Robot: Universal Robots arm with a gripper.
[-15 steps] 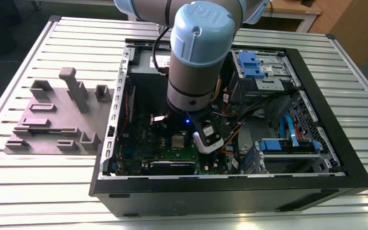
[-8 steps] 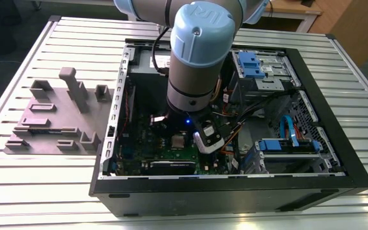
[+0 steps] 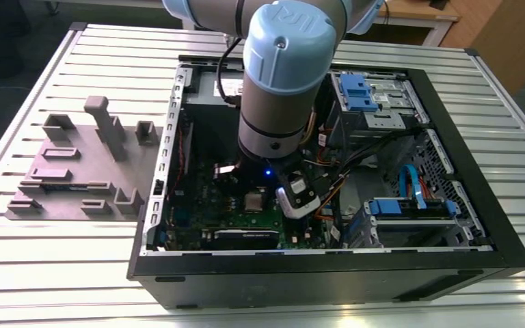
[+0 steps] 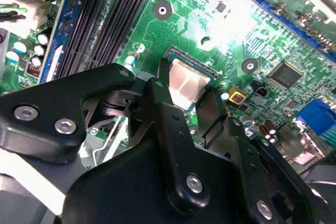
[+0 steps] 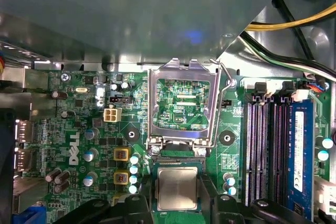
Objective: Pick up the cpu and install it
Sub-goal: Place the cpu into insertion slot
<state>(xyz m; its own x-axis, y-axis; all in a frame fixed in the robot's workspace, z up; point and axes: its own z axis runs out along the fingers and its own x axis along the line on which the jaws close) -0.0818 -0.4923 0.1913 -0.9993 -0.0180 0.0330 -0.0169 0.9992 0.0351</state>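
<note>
Second wrist view: the jaws pinch the cpu (image 4: 186,85) by two edges, low over the green motherboard (image 4: 252,40).

cpu (image 5: 177,187) sits right at the gripper (image 4: 185,94), down on the motherboard (image 5: 79,145); hinged frame (image 5: 182,103) is just ahead of the gripper, right next to the cpu; memory slots (image 5: 268,150) run along one side of the gripper, near but apart; all that's inside the computer case (image 3: 335,266), which lies on the table (image 3: 62,273); a fixture block (image 3: 71,171) sits outside the case, on the exterior view's left
</note>
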